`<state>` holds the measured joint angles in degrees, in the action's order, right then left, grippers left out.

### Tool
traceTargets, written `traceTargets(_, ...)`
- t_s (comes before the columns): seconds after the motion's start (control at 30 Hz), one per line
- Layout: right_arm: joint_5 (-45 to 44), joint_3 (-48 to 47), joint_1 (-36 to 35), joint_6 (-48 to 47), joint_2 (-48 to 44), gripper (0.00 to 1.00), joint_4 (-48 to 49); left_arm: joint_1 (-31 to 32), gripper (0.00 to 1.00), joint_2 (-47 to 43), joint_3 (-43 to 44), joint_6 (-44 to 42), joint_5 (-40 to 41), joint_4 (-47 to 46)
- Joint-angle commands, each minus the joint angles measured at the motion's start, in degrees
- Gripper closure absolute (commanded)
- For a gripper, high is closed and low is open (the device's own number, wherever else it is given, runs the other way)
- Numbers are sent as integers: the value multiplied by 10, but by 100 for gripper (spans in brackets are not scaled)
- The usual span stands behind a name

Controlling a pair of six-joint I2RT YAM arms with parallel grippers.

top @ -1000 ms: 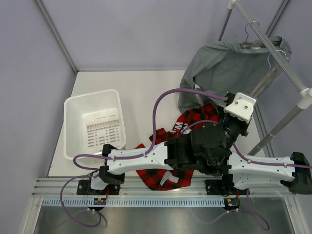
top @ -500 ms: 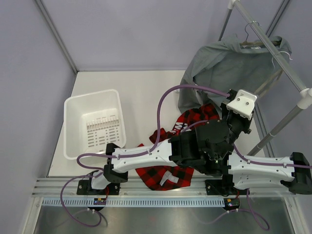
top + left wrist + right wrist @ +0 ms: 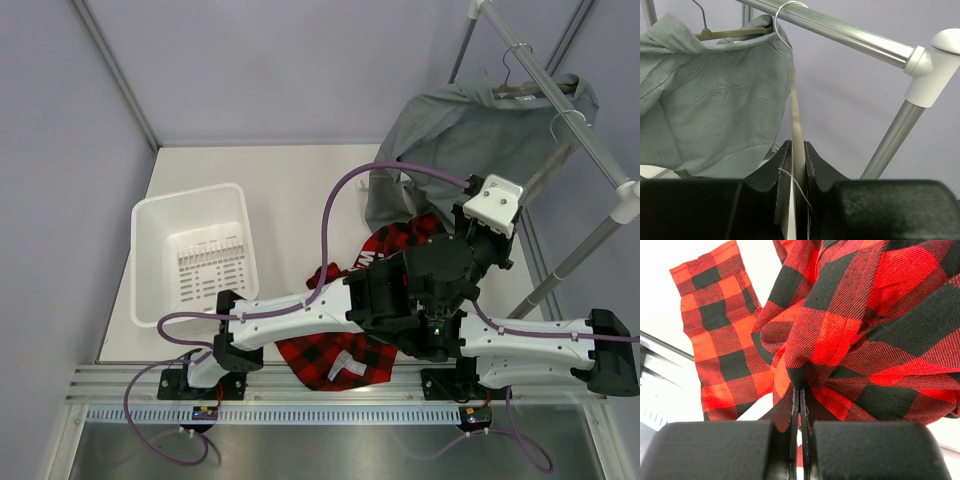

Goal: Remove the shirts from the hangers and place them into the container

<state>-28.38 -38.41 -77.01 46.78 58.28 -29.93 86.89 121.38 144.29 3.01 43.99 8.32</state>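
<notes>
My left gripper (image 3: 797, 146) is shut on the beige arm of an empty hanger (image 3: 795, 115), whose silver hook (image 3: 786, 6) is over the rack pole. Beside it the grey shirt (image 3: 455, 140) hangs on a second hanger (image 3: 730, 34). In the right wrist view my right gripper (image 3: 801, 390) is shut on a fold of the red-and-black plaid shirt (image 3: 850, 325). From above, that shirt (image 3: 335, 365) lies bunched on the table under both arms, which hide the right gripper. The white container (image 3: 143, 262) stands at the left with nothing in it.
The rack's metal pole (image 3: 585, 140) runs diagonally along the right side, with a white corner joint (image 3: 932, 65) and an upright leg (image 3: 570, 260). Purple cables loop over the arms. Grey walls enclose the white table (image 3: 290, 190).
My left wrist has shifted slightly back and to the right, closer to the rack, still holding the hanger. The right arm and the plaid shirt have hardly moved.
</notes>
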Motion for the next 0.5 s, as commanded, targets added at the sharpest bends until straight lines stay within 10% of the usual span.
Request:
traceTargets(0.0,-12,-10,-9,12,13,100,25,0,82,-17,7,15,-8,-9)
traceTargets(0.47,-7,-10,-12,4,10,100,30,94,29,-82,-24,-215,144,-74)
